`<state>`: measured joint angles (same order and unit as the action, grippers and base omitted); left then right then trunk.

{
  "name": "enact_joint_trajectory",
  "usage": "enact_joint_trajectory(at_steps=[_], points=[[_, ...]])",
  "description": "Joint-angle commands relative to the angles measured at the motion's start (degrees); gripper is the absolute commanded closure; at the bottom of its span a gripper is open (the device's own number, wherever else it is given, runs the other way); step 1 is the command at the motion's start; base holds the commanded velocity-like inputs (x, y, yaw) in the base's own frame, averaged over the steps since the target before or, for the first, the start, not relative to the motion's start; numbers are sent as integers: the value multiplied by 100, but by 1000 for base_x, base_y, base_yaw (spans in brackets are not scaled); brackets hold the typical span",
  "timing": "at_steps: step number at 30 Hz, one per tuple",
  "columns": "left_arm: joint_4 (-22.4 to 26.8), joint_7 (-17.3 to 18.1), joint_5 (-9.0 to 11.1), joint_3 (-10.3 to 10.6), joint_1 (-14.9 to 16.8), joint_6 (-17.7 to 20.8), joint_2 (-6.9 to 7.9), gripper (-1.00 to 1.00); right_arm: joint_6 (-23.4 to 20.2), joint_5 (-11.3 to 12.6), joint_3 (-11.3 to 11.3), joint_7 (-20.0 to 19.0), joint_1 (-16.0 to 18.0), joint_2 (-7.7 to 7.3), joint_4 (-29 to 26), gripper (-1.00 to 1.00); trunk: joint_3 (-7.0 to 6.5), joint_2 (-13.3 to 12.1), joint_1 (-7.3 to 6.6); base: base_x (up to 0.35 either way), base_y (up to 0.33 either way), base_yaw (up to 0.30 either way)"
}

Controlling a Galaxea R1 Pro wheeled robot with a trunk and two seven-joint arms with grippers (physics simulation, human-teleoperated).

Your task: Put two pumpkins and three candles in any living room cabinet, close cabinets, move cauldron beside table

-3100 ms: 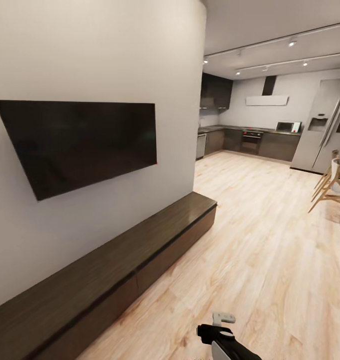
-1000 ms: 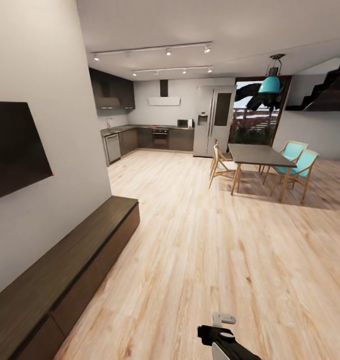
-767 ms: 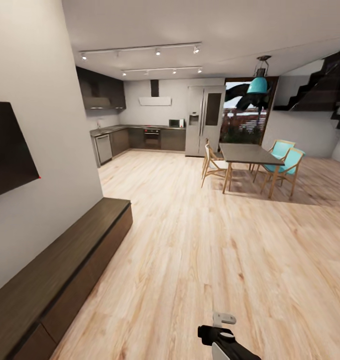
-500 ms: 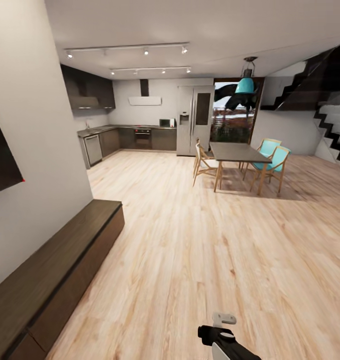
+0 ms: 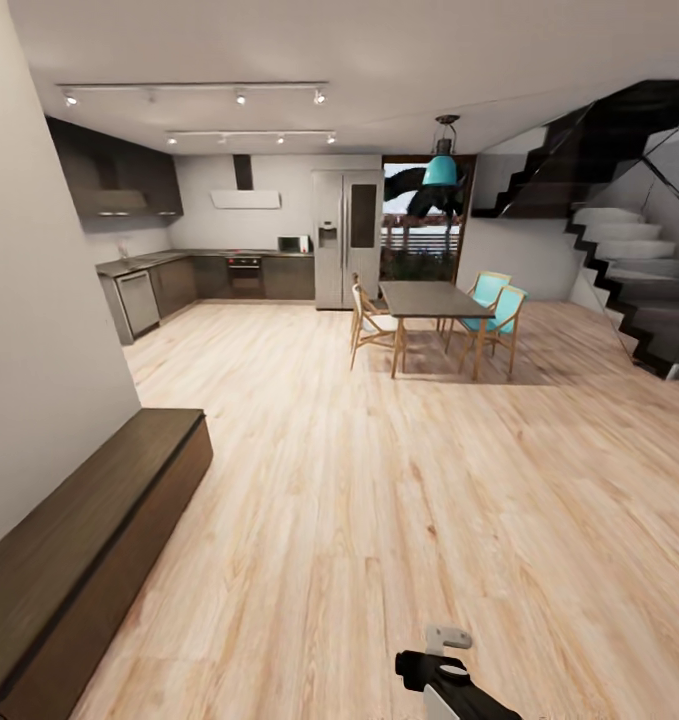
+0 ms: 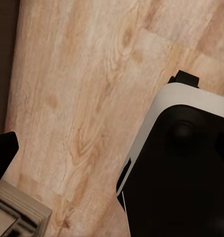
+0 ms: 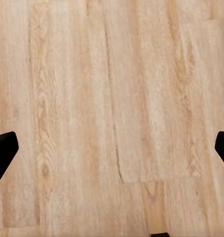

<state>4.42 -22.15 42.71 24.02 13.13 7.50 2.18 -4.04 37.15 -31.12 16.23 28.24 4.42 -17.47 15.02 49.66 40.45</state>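
- The long low dark-brown wood cabinet runs along the pale wall; its drawer fronts look closed, with nothing resting on its top.
- Pale plank wood floor spreads from the cabinet toward a grey kitchen and a tall dark dining table with wooden and teal chairs, well apart from the cabinet; a dark staircase rises beyond the table.
- Pumpkins, candles, cauldron and coffee table are out of sight from here — the robot appears to be travelling and searching.
- A black-and-white arm part sits low over the floor, away from the cabinet.
- The right gripper is spread wide over bare planks, holding nothing; two dark fingertips show at the frame's edges.
- The left gripper's opening I cannot tell; one dark tip and a white-and-black body casing show.
- Judgement: scan slowly, keep arms tucked, steer clear of the cabinet's end.
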Motion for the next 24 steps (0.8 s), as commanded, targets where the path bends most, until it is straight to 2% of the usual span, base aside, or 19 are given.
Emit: enact_joint_trajectory(at_steps=[1, 7, 11, 13, 14, 18, 24], points=[[25, -36, 27, 49, -1, 33, 5, -100, -29, 26, -46, 42, 6, -3, -10, -100, 10, 6, 1, 0, 0, -262], [86, -24, 20, 59, 4, -134, 5, -100, 39, 26, -50, 39, 0, -3, -10, -100, 24, 6, 1, 17, 0, -249], [292, 180, -41, 98, 27, -149, 33, -100, 70, 22, -52, 45, 4, -3, 6, -100, 27, 6, 1, 256, 0, -62], [520, 338, -58, 100, 57, -154, 123, -100, 190, 21, -52, 46, 2, -3, 112, -100, 28, 6, 1, 313, 0, -17], [736, 405, -59, 88, 75, -154, 229, -100, 350, 19, -52, 47, 3, -2, 244, -100, 28, 6, 1, 328, 0, -5], [1386, 458, -21, 63, 103, -150, 405, -100, 569, 5, -53, 47, 4, 4, 440, -100, 28, 6, 1, 331, 0, -2], [1643, 466, 5, 43, 413, -168, 467, -100, 616, -14, -53, 47, 3, 0, 485, -100, 28, 6, 1, 334, 0, 0]])
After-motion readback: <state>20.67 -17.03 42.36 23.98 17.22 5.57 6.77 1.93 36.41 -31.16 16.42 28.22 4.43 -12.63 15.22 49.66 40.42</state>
